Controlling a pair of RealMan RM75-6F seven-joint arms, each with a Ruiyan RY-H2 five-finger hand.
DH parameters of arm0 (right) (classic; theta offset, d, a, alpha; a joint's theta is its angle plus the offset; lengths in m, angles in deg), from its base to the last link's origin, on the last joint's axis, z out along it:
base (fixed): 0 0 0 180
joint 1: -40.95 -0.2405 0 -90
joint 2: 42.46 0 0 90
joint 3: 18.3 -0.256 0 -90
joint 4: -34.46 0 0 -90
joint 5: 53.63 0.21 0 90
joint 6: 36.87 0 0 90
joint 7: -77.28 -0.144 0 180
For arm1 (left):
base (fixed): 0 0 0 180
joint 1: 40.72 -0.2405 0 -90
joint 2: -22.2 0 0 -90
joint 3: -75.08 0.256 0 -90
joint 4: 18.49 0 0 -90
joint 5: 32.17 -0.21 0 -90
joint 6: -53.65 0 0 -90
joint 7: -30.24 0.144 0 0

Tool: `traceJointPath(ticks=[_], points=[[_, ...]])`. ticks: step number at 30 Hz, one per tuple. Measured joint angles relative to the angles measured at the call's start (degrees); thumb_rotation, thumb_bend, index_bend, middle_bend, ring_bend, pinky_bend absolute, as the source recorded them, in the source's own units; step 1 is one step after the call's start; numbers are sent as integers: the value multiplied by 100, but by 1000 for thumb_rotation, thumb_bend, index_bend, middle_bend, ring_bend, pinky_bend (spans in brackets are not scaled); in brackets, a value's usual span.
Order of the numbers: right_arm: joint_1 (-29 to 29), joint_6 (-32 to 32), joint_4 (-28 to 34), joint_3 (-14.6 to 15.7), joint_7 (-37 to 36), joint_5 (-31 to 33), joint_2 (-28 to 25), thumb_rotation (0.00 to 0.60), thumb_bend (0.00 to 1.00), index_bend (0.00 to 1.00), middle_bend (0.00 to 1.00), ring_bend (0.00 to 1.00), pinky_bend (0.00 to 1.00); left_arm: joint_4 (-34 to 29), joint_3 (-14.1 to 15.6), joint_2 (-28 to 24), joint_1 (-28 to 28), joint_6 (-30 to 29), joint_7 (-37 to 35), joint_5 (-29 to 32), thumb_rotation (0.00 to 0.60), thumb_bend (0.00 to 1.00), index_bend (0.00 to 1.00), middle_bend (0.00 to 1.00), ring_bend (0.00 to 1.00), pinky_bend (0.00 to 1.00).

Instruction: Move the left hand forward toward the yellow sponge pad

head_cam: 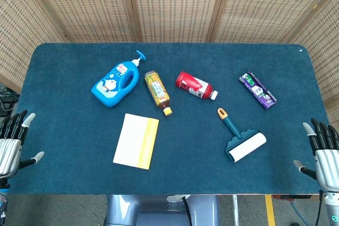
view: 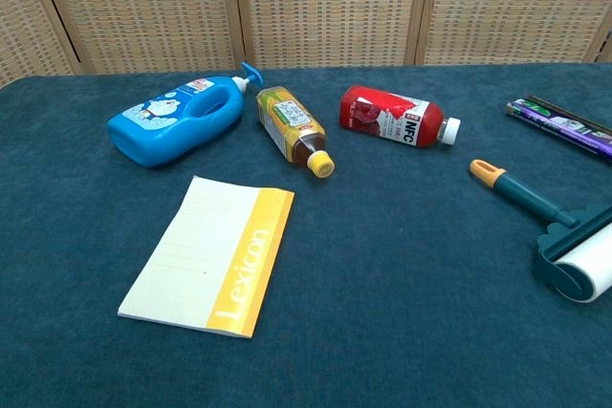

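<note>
Left hand open, empty, at table edge, white-and-yellow notebook well apart, rightward

Hovering low at the left edge: left robot hand, fingers spread, holding nothing. Mirroring at the right edge: right robot hand, fingers apart, holding nothing.

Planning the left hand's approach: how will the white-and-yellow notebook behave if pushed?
The notebook lies flat and thin, so it would likely slide on the cloth rather than roll or tip. It looks light. Its low edge may be hard for fingers to get under.
</note>
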Motion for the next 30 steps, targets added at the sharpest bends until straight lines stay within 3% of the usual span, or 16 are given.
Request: traceJointPath(ticks=[10,11,12,13,14,15,16,17,18,20,21,25,30], points=[[15,-19,9,-11,-55,17,-27,600,0,0,0,0,0,64,37,46,28,14,-69,-153,600,0,0,3,0,0],[15,-19,7,-20,-57,32,-29,600,0,0,0,0,0,58,36,51,48,24,-100,-186,600,0,0,80,46,3],[14,-15,5,-27,-57,49,-29,600,0,0,0,0,0,51,31,59,75,33,-143,-227,600,0,0,262,206,78],[10,-3,0,-35,-55,71,-29,600,0,0,0,0,0,45,15,84,127,47,-219,-292,600,0,0,406,348,194],[3,20,-6,-49,-50,106,-27,600,0,0,0,0,0,43,4,111,179,71,-283,-345,600,30,0,630,585,421],[-4,40,-11,-59,-45,132,-24,600,0,0,0,0,0,40,-4,137,237,110,-346,-401,600,130,0,781,770,670],[-11,60,-16,-68,-39,159,-20,600,0,0,0,0,0,32,-15,176,323,190,-404,-474,600,241,0,844,845,800],[-25,97,-26,-84,-26,206,-12,600,0,0,0,0,0,18,-21,204,386,273,-422,-511,600,467,0,922,925,912],[-36,128,-34,-97,-11,243,-4,600,0,0,0,0,0,-11,-25,228,450,381,-423,-521,600,706,0,972,974,971],[-62,188,-55,-128,33,324,18,600,0,0,0,0,0,-146,-21,257,613,731,-426,-470,600,952,0,1000,1000,1000],[-72,210,-63,-140,54,353,28,600,0,0,0,0,0,-230,-19,257,690,922,-429,-422,600,998,0,1000,1000,1000],[-102,289,-101,-180,126,477,65,600,0,0,0,0,0,-688,-42,252,1124,2017,-373,44,600,1000,0,1000,1000,1000],[-135,401,-167,-221,192,632,111,600,0,0,0,0,0,-1116,-153,311,1698,3187,-123,1234,600,1000,0,1000,1000,1000]])
